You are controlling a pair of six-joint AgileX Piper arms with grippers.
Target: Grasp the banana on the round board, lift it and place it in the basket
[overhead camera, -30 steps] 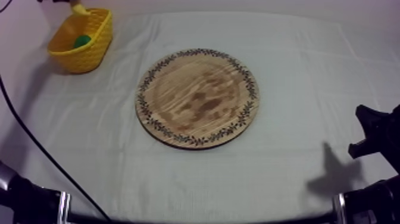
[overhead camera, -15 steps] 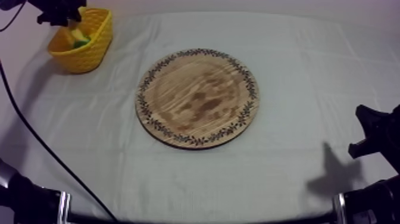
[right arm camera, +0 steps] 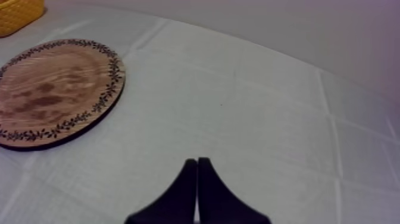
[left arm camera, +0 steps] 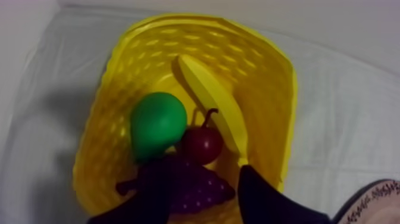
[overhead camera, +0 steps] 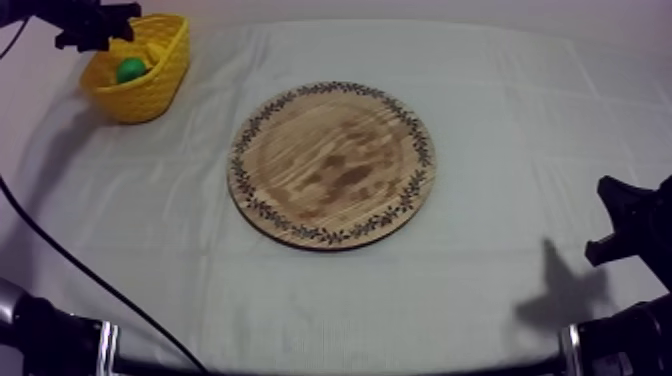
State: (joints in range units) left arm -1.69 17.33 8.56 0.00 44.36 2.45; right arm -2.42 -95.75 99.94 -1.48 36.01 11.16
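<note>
Banana (left arm camera: 211, 107) lies in the yellow basket (left arm camera: 286, 89) along its wall, touching the small red fruit (left arm camera: 202, 145), with pear (left arm camera: 158, 124) and grapes (left arm camera: 193, 186) beside. Left gripper (left arm camera: 199, 176) hangs above them, fingers apart. Top view adds the wooden board (overhead camera: 332, 165) mid-table, well apart from the basket. Right gripper (right arm camera: 197, 164) has fingers together over the cloth (right arm camera: 268, 119).
</note>
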